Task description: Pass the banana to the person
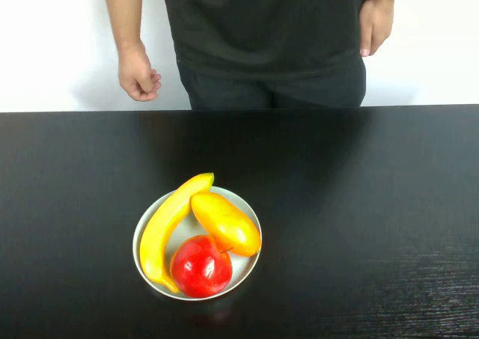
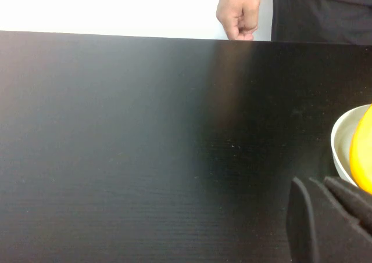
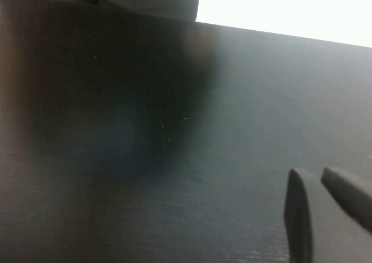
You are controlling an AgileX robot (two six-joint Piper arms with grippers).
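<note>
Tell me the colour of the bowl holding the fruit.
White or pale grey bowl, clearest in the high view. Only the left gripper is near it.

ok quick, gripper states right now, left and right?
Left gripper: low over the black table, beside the white bowl; holds nothing, fingers closed.
Right gripper: over bare table, holds nothing, fingers closed.

The left gripper [image 2: 325, 216] hung low over the table, the right gripper [image 3: 325, 211] likewise; neither held anything.
</note>
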